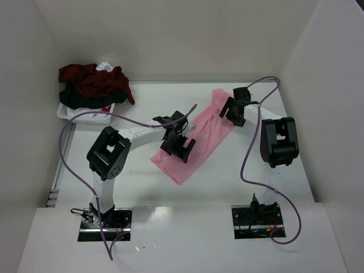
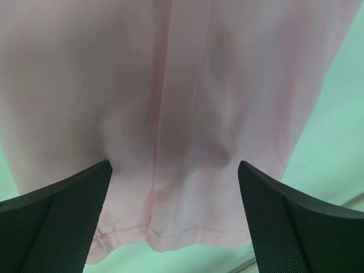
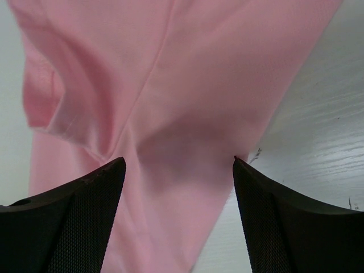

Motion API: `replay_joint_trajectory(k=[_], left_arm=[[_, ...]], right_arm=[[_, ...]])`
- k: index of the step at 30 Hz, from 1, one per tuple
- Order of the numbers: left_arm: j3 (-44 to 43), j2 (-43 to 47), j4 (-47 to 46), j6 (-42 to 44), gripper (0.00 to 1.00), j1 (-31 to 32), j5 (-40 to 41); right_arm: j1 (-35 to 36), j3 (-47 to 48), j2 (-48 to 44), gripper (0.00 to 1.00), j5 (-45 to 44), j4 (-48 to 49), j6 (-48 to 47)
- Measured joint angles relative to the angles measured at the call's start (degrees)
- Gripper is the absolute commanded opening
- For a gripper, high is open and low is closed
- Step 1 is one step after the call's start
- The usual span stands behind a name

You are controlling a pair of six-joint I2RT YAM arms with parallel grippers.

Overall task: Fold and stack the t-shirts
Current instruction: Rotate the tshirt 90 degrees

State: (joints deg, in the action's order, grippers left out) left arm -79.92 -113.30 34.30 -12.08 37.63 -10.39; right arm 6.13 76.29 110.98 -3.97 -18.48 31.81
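A light pink t-shirt [image 1: 207, 133] lies on the white table as a long narrow strip, running diagonally from the far right toward the near middle. My left gripper [image 1: 185, 149] hovers open over its near end. In the left wrist view the stitched hem [image 2: 170, 234] shows between the spread fingers [image 2: 74, 210], with nothing gripped. My right gripper [image 1: 232, 112] stands open over the far end. In the right wrist view the pink cloth [image 3: 187, 74] fills the space under the jaws, and the right fingertip [image 3: 244, 176] is at the cloth's edge. More t-shirts, dark red [image 1: 94, 79], black [image 1: 71, 98] and white [image 1: 104, 66], are heaped at the far left.
The heap of shirts rests in a small white basket [image 1: 85, 116] in the far left corner. White walls enclose the table on three sides. Purple cables [image 1: 250, 153] trail from both arms. Bare table [image 1: 136, 182] lies near the arm bases.
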Motion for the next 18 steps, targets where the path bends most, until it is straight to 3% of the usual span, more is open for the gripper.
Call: replay_joint_trajectory(k=[5, 7, 18], left_arm=[[2.4, 1.7, -0.2, -4.5, 1.00, 4.1, -2.5], [3.2, 2.1, -0.5, -6.2, 1.00, 5.4, -4.2], [5.4, 2.9, -3.4, -13.7, 0.98, 9.7, -11.3]], right_arm=[[0.0, 1.3, 3.4, 0.81, 0.2, -0.3, -0.8], [0.4, 3.0, 4.7, 0.77, 0.2, -0.2, -1.0], [4.9, 15.1, 12.6, 0.77, -0.2, -3.3, -3.3]])
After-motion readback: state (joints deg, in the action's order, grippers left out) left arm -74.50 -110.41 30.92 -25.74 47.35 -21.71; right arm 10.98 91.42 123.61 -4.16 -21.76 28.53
